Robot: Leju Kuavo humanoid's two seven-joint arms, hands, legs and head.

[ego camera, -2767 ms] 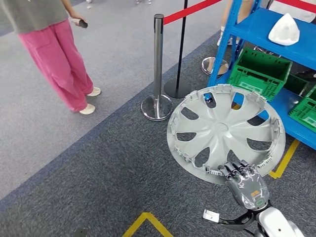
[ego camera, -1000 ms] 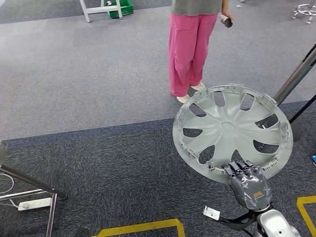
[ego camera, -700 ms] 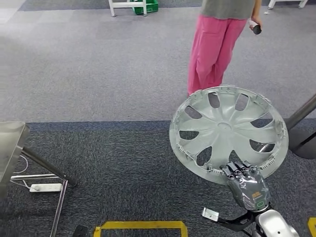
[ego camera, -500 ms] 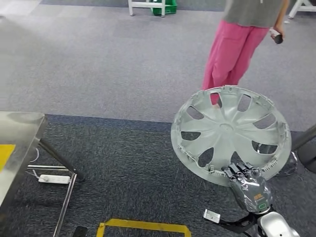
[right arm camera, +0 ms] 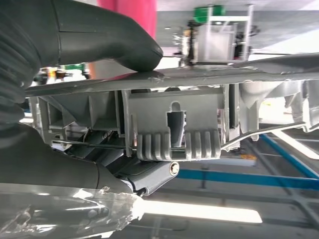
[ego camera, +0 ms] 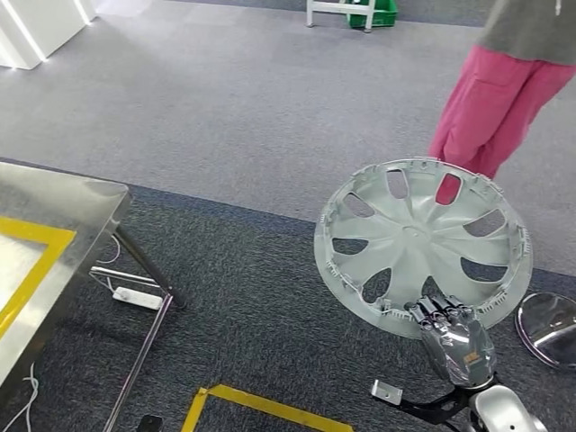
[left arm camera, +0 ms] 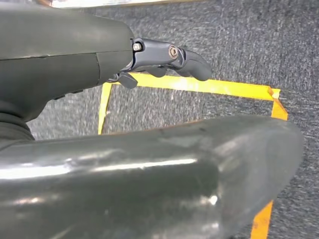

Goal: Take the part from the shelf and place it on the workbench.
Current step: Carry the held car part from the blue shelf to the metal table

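The part is a large silver hubcap (ego camera: 421, 243), held roughly flat and slightly tilted above the carpet at the right. My right hand (ego camera: 456, 340) grips its near rim with the fingers over the top and the thumb underneath. In the right wrist view the thumb (right arm camera: 94, 37) lies under the rim of the hubcap (right arm camera: 173, 119) and the darker fingers clamp it from the other side. The steel workbench (ego camera: 81, 202), marked with yellow tape, stands at the left edge, well apart from the hubcap. My left hand (left arm camera: 75, 149) hangs over the floor with its fingers (left arm camera: 169, 55) stretched out and nothing in it.
A person in pink trousers (ego camera: 496, 108) stands just beyond the hubcap at the right. A chrome stanchion base (ego camera: 550, 328) lies on the floor at the far right. Under the workbench lies a white power strip (ego camera: 136, 297). Yellow floor tape (ego camera: 272, 407) runs along the bottom.
The whole view has swung left: the shelf and stanchion left the picture, and the workbench came in at the left. The hubcap stays in my right hand's grip.
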